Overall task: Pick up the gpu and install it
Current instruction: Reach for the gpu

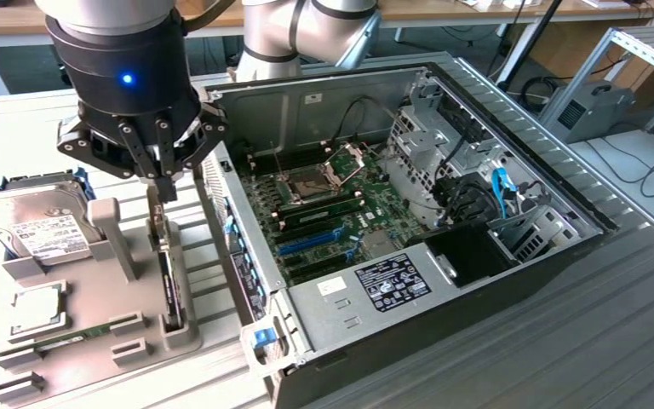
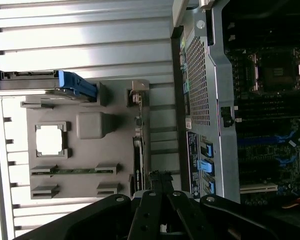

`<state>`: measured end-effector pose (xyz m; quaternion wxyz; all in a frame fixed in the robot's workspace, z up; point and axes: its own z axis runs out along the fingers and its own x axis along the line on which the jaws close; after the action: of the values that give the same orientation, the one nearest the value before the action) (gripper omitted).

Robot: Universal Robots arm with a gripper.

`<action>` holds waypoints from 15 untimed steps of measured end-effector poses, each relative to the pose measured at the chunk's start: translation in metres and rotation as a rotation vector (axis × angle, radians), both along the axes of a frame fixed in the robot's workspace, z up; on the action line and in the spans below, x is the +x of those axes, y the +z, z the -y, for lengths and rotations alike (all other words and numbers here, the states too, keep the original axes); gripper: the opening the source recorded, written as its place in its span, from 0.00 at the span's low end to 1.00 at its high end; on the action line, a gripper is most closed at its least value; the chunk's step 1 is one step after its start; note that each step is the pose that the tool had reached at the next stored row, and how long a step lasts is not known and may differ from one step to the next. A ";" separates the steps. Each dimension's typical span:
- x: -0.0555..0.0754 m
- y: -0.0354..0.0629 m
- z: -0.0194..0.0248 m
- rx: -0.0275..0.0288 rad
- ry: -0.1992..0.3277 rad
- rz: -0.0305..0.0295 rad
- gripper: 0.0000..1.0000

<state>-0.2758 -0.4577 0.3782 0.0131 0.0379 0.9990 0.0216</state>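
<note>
Gripper point(image 1: 161, 192) hangs closed over gpu point(image 1: 167, 277); hard drive's point(image 1: 38, 226) white label illegible.

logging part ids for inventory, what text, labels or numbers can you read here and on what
No text can be read in either view.
hard drive, white label: print too small to read.
power supply, black label: print too small to read.
white sticker on the computer case: blurred, unreadable.
</note>
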 end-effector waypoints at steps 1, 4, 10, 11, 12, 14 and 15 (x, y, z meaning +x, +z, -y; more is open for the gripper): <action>0.000 0.0000 0.0003 -0.0002 0.000 0.0000 0.11; 0.000 -0.0001 0.0019 -0.0007 0.000 0.0000 0.11; 0.000 -0.0003 0.0059 -0.0028 0.000 0.0000 0.11; 0.000 -0.0004 0.0065 -0.0031 0.000 0.0000 0.11; 0.000 -0.0004 0.0073 -0.0035 0.000 0.0000 0.11; 0.000 -0.0005 0.0093 -0.0046 0.000 0.0000 0.11; 0.000 -0.0006 0.0099 -0.0050 0.000 0.0000 0.11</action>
<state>-0.2758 -0.4676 0.3776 0.0132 0.0378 0.9990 0.0191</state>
